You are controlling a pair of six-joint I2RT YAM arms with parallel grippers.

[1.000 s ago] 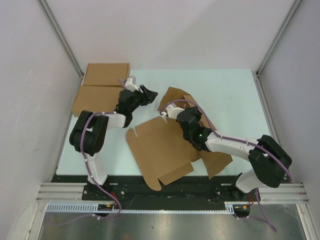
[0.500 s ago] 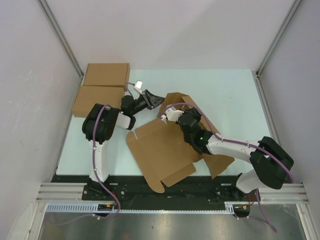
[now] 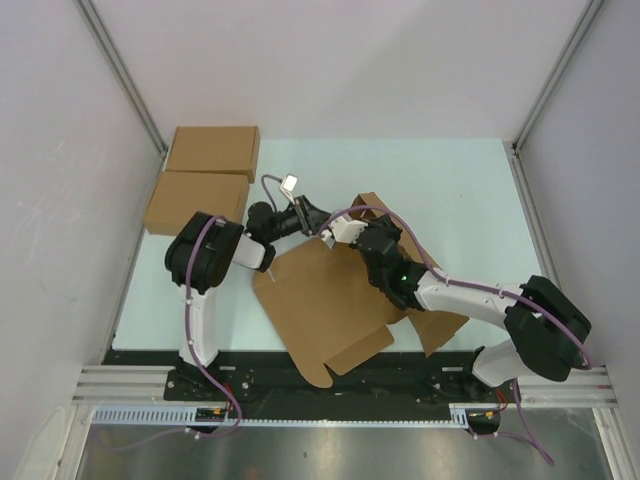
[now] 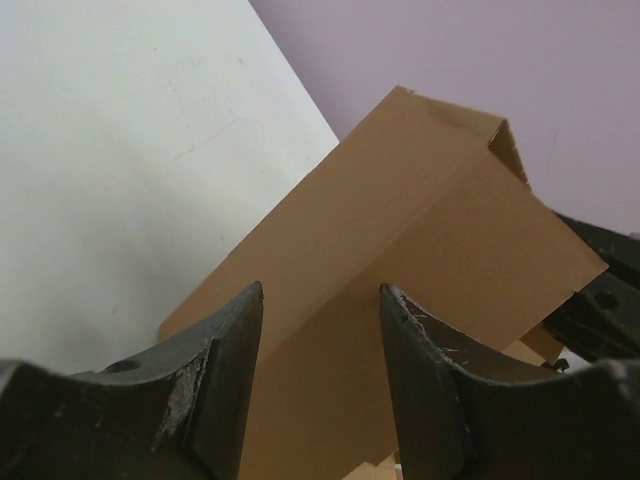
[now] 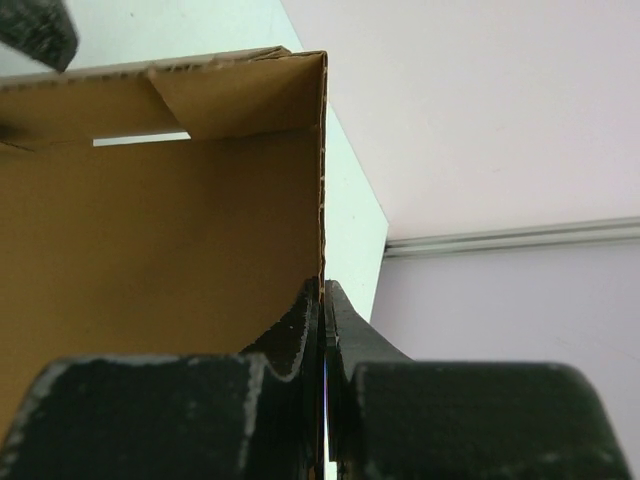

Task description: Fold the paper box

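One paper box in right gripper, left gripper parted, two made-up boxes

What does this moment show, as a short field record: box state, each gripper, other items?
object: paper box, partly folded, base panel flat on the table, one wall raised
right: right gripper shut, pinching the raised wall's edge
left: left gripper open, jaws apart facing the raised panel; contact unclear
other: two made-up boxes, far left of the table
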